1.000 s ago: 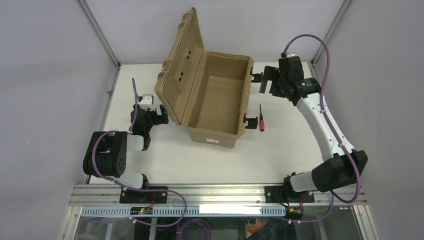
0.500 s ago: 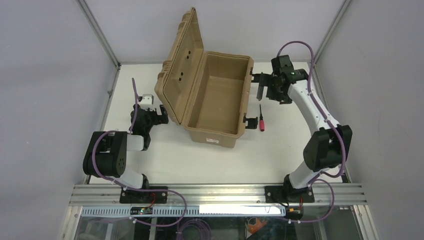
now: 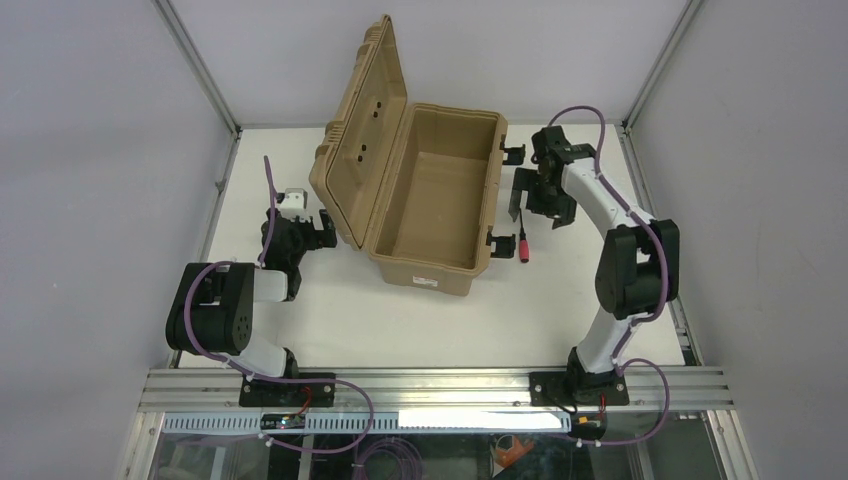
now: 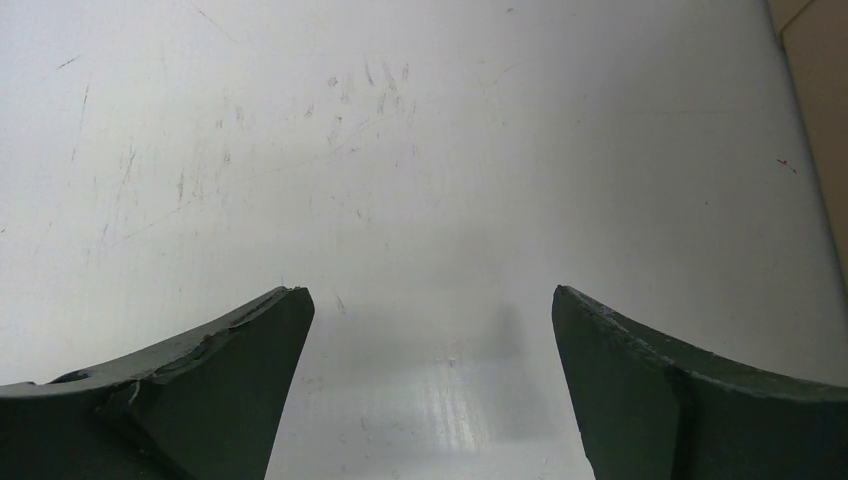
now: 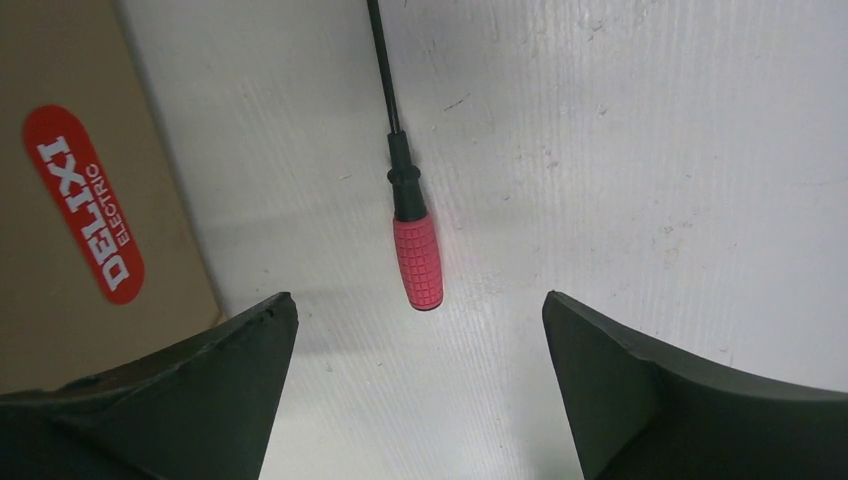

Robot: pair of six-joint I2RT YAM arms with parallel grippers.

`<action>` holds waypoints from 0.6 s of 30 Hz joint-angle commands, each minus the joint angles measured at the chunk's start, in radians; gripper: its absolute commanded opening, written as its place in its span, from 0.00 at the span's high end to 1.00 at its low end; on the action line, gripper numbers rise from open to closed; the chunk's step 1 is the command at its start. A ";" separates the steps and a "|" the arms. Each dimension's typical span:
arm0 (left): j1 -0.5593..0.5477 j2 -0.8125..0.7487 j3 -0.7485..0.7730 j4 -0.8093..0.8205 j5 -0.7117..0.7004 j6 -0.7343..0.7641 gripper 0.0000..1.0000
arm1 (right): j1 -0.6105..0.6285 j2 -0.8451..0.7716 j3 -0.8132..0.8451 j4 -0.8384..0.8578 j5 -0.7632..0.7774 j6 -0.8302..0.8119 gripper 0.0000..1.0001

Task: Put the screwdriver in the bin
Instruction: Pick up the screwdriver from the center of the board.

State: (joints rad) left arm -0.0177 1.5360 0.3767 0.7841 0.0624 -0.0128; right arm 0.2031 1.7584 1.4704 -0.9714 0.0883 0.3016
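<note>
1. Tan plastic: the bin (image 3: 425,268) stands open mid-table, lid (image 3: 365,130) up. The screwdriver (image 3: 523,247) lies on the table (image 3: 560,300) just beside the bin's right wall, outside it. Your right gripper (image 3: 538,208) hangs over it.
2. Left wrist view: the left gripper (image 4: 430,310) is spread and empty over bare table.
3. Right wrist view: the jaws are spread and empty, with the red handle (image 5: 417,262) centred between them. Descend straight and close across the handle, not the thin shaft (image 5: 382,70). Keep clear of the bin wall.

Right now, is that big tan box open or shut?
Open. The bin has its lid raised along its left side, and the top view looks straight into its hollow inside.
</note>
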 commanded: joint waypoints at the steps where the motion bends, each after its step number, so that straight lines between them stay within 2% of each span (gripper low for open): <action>1: 0.005 -0.029 -0.002 0.038 0.022 -0.010 0.01 | -0.008 0.019 -0.015 0.015 -0.030 0.027 0.04; 18: 0.005 -0.028 -0.002 0.038 0.021 -0.011 0.01 | -0.005 0.104 -0.065 0.047 -0.057 0.032 0.18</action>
State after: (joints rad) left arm -0.0177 1.5360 0.3767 0.7841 0.0624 -0.0128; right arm 0.2005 1.8481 1.4075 -0.9543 0.0551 0.3241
